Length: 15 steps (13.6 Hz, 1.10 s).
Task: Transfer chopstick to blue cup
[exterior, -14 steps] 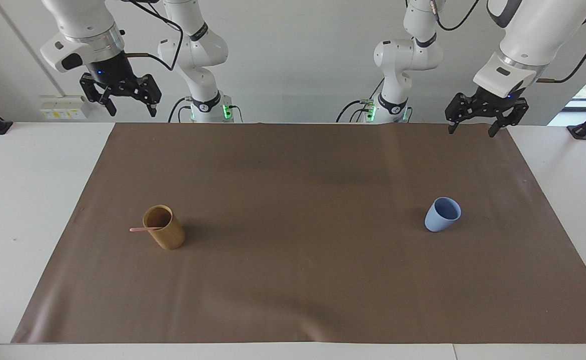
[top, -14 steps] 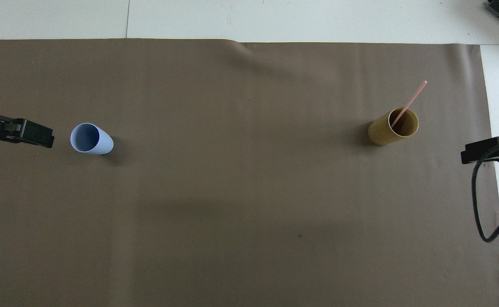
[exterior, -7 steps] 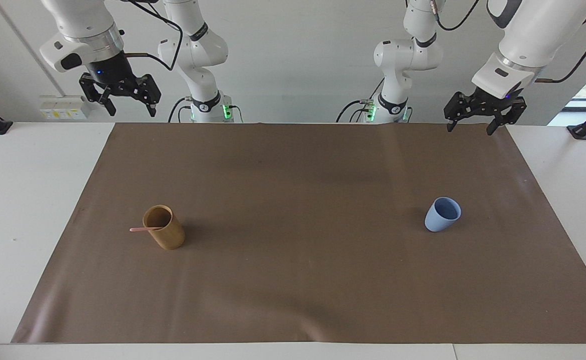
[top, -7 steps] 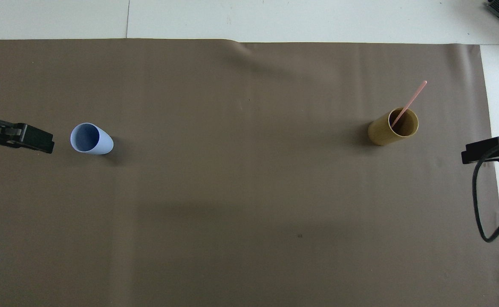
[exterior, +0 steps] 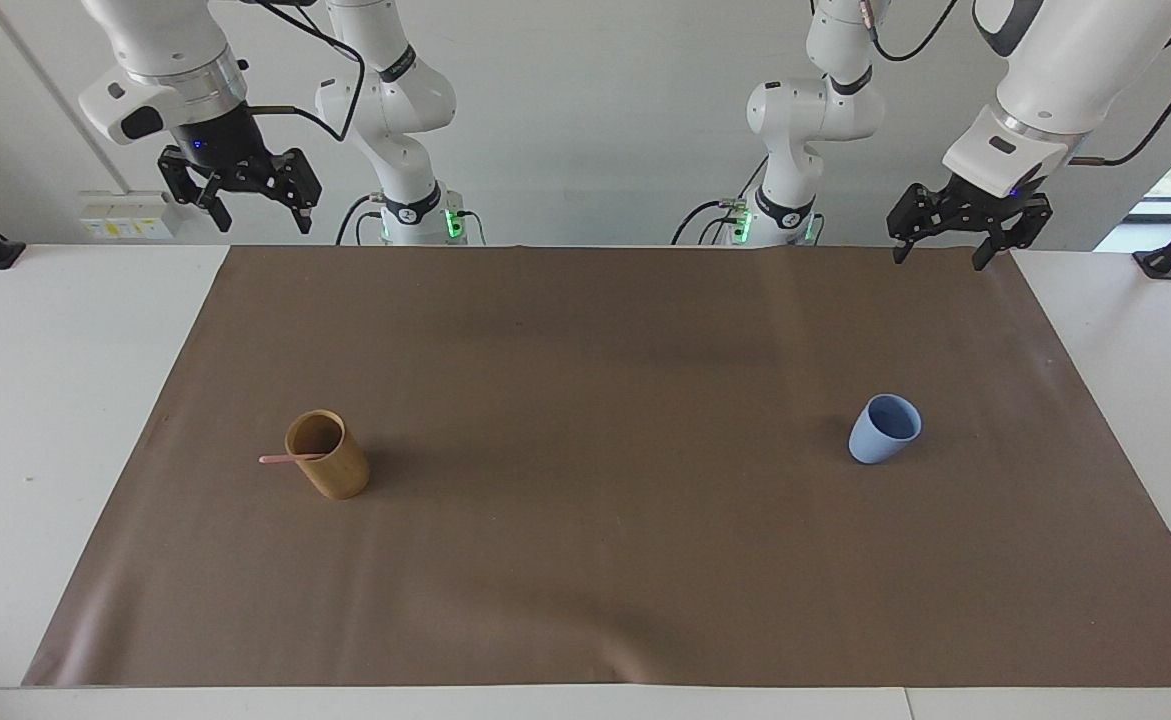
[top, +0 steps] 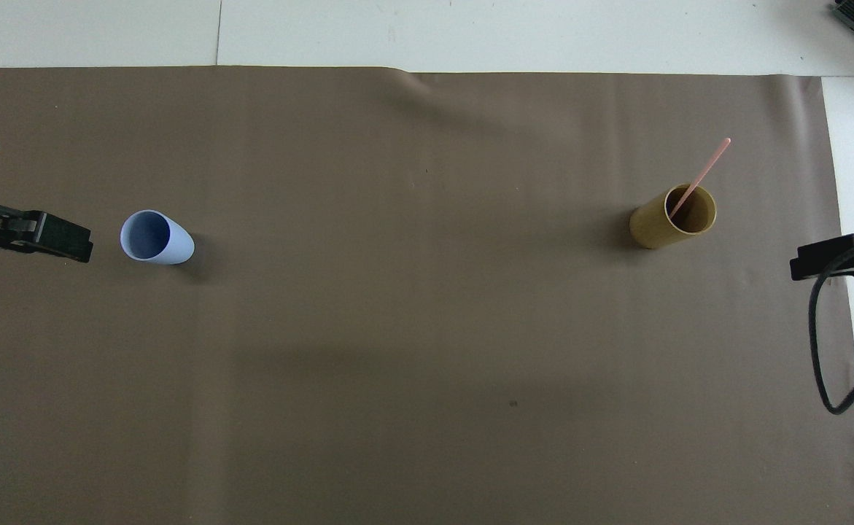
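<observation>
- thin light pink chopstick (exterior: 290,458) stands tilted in the tan-brown cylindrical cup (exterior: 329,456), lower end inside, upper end sticking out over the rim toward the right arm's end of the table
- in the overhead view the chopstick (top: 700,177) leans away from the robots and outward past the rim of the tan-brown cup (top: 671,218)
- small light blue handleless tumbler (exterior: 885,428) sits upright on the brown mat (exterior: 605,560) toward the left arm's end, mouth up, nothing visible inside
- overhead view shows the tumbler (top: 155,238) well apart from the tan-brown cup, both about equally far from the robots
- left gripper (exterior: 948,247) hangs in the air over the mat at the left arm's end, fingers spread wide, nothing between them
- overhead view: left gripper (top: 40,237) shows at the frame edge beside the tumbler, not touching it
- right gripper (exterior: 259,213) hangs high over the mat at the right arm's end, fingers spread wide, holding nothing
- overhead view: only a black part of the right gripper (top: 831,257) shows at the frame edge, over the mat's border, clear of the tan-brown cup
- both grippers well above the table, neither near the chopstick
- white tabletop (exterior: 55,380) shows around the mat on all sides but the robots'
</observation>
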Tool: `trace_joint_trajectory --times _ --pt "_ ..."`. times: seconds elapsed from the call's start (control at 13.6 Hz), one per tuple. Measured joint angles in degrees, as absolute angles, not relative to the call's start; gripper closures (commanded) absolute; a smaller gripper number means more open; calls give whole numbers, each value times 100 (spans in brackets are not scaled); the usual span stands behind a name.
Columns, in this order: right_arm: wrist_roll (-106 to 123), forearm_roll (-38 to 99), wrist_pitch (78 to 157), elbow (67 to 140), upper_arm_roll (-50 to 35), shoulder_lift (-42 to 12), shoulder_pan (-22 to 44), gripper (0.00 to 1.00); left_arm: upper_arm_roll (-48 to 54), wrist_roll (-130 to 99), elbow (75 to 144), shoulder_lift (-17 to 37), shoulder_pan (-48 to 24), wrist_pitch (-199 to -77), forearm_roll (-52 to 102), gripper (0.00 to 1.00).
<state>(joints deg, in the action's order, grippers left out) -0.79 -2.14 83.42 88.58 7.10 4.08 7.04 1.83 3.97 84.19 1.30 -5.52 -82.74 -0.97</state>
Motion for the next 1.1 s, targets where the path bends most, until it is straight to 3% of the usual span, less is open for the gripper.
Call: trace_joint_trajectory --times 0.59,1.1 --pt "-79 -214 8342 8858 711 410 704 0 149 400 8512 129 -467 -8786 -97 0" --pt "-78 -214 8569 9078 718 418 703 0 141 401 9033 66 -295 -9456 -97 0"
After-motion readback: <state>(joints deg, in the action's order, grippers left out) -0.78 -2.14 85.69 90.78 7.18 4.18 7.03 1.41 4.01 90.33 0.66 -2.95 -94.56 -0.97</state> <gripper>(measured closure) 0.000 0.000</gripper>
